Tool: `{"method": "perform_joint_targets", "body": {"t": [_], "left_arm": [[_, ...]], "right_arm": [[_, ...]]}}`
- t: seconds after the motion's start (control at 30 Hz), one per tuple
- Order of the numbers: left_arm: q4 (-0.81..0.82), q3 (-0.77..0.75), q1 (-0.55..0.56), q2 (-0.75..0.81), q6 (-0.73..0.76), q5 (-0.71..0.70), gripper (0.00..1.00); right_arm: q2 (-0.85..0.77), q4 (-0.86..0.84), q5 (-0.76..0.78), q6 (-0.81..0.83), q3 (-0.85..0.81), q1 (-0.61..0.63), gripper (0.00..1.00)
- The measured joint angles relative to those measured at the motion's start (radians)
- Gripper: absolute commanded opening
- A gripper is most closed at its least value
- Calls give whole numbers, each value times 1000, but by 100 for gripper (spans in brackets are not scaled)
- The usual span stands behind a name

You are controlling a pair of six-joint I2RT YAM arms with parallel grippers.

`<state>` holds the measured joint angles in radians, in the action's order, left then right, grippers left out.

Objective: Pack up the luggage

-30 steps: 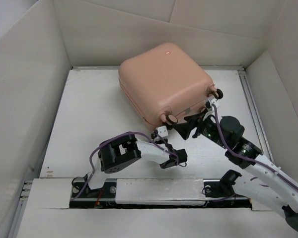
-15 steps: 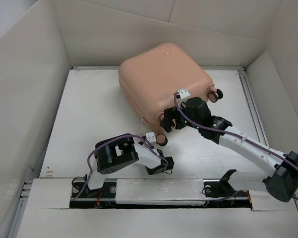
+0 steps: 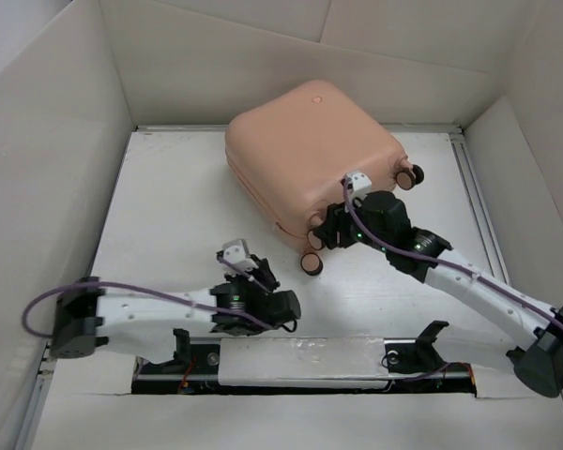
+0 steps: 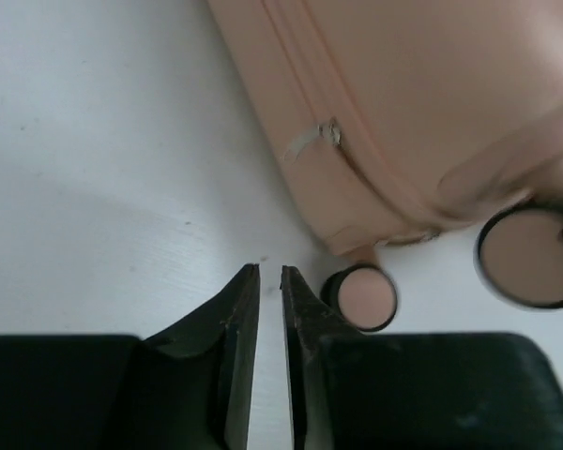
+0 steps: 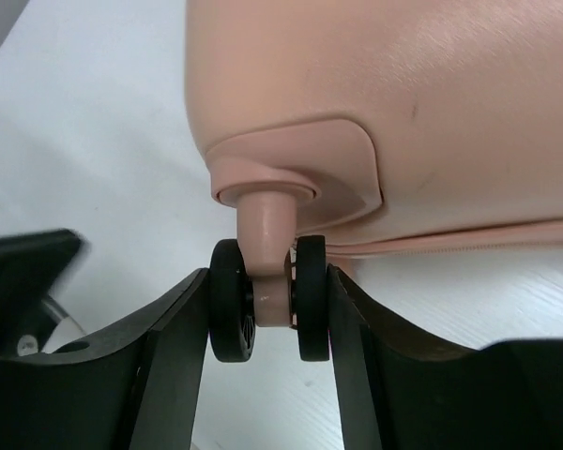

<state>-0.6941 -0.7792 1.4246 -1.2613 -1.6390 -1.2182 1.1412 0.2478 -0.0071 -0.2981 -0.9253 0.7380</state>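
White walls point(image 3: 216, 66) boxed in a pale surface point(image 3: 169, 206), and toward its far side, about the middle, lay the salmon-pink luggage point(image 3: 300, 150), closed and flat on its shell with its wheels facing the arms. The right pincer point(image 5: 270, 281) was pinching one twin wheel point(image 5: 233, 300) at the near corner, a finger pressed against each black tyre. The left pincer point(image 4: 270, 281) hovered well above the surface with its fingers almost pressed together, only a thin slit between them and nothing in it. Another small wheel point(image 4: 361, 297) sat just beside its tip, and the zip pull point(image 4: 310, 141) showed on the seam above.
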Motion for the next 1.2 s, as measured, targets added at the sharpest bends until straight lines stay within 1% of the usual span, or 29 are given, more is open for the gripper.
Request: {"method": "perform_joint_targets", "body": {"t": [0.03,0.07,0.1,0.13,0.17,0.2,0.27,0.33,0.37,0.4,0.43,0.5,0.53,0.57,0.6,0.7,0.73,0.83,0.87,0.97,1.0,1.1,1.17,1.2], "left_arm": [[66,11,-3,77,80,3,15],[159,38,-12,166,181,6,28],[281,82,-29,265,291,41,36],[397,128,-54,352,388,93,41],[503,176,-102,443,479,160,43],[573,212,-161,509,554,222,45],[642,228,-262,585,664,317,57],[674,190,-296,575,742,406,63],[678,166,-299,555,769,446,64],[679,138,-300,529,795,492,64],[689,116,-300,511,817,540,64],[712,100,-300,476,852,629,63],[713,100,-300,467,866,666,63],[711,100,-300,461,876,698,63],[712,100,-300,458,882,723,62],[713,102,-300,462,892,782,62],[716,108,-300,471,892,798,62],[722,151,-300,525,891,830,63],[726,168,-300,547,892,842,63],[742,212,-300,579,892,872,64],[759,227,-300,579,892,880,66],[805,269,-317,550,898,915,65],[852,288,-376,509,899,982,61],[881,301,-431,488,901,1032,60]], "right_arm": [[-32,1,1,4,21,-14,15],[-69,6,1,10,42,-34,28],[-104,15,3,17,61,-55,44],[-142,27,8,29,80,-78,69],[-180,38,17,34,98,-100,76],[-222,48,29,40,113,-116,81],[-319,62,43,49,135,-141,86],[-443,53,37,51,163,-140,87],[-515,35,31,51,189,-139,84],[-585,12,24,47,225,-135,77],[-661,-10,17,39,265,-132,70],[-790,-51,5,22,354,-125,40],[-852,-88,-2,4,415,-121,28],[-891,-108,-7,-9,464,-118,21],[-915,-132,-16,-24,516,-114,17],[-889,-213,-31,-65,654,-100,17],[-864,-239,-27,-74,694,-88,27],[-791,-371,-2,-99,809,-55,50],[-769,-425,11,-106,843,-49,52],[-681,-579,48,-110,890,-39,52],[-638,-637,62,-111,890,-37,52],[-513,-825,87,-106,890,-36,52],[-403,-942,90,-98,888,-36,52],[-346,-990,90,-97,886,-36,52]]}}
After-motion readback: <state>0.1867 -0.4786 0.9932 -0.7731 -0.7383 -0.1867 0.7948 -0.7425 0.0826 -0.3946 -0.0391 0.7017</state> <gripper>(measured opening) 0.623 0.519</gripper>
